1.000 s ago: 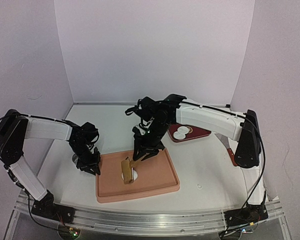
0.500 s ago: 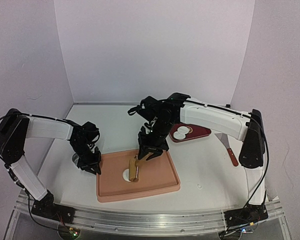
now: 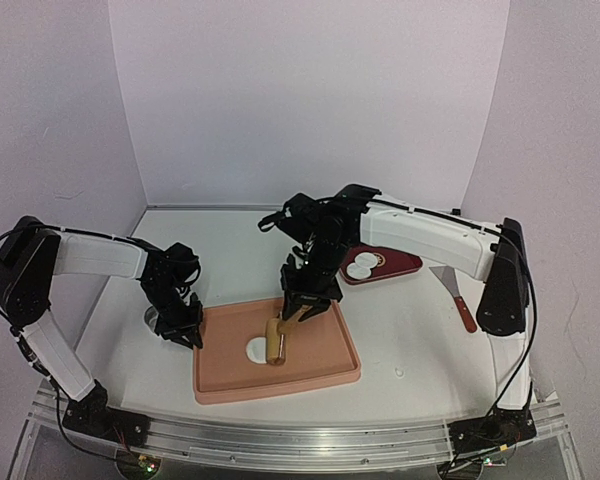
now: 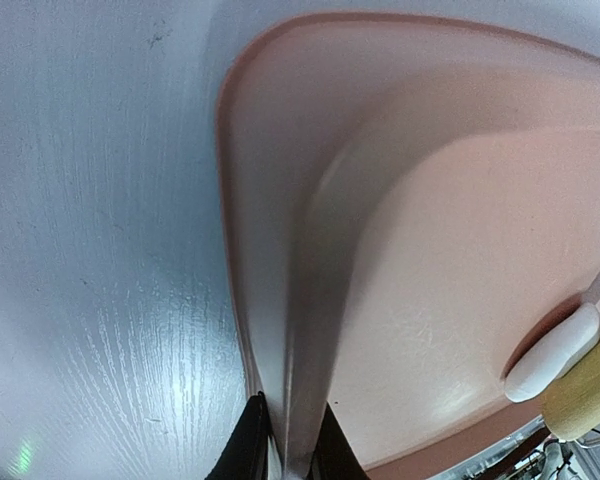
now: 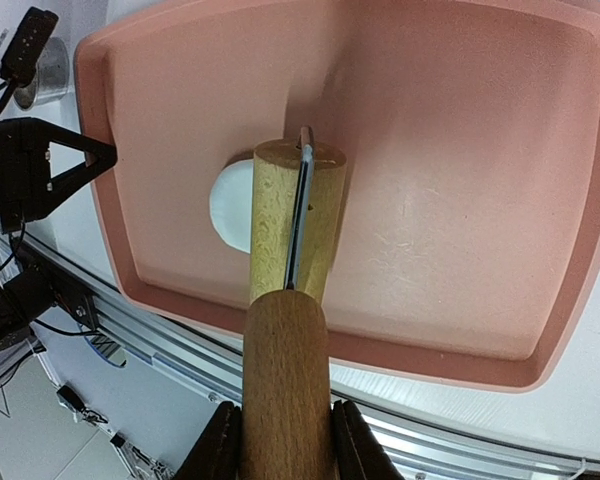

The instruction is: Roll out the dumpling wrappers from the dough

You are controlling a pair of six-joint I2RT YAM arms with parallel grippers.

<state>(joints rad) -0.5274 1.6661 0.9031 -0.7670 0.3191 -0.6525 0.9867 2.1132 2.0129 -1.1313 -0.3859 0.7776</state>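
Left gripper (image 3: 183,333) pinched the left rim of the tray (image 5: 460,250). Right gripper (image 5: 285,440) was clamped on the rolling pin (image 5: 280,230) handle above the tray's middle. Dough (image 5: 230,205), a small white blob, sat mid-tray, partly under the pin's left side. Two dumpling wrappers (image 3: 359,267) sat on a dark red plate (image 3: 400,265) beyond the tray's far right corner.
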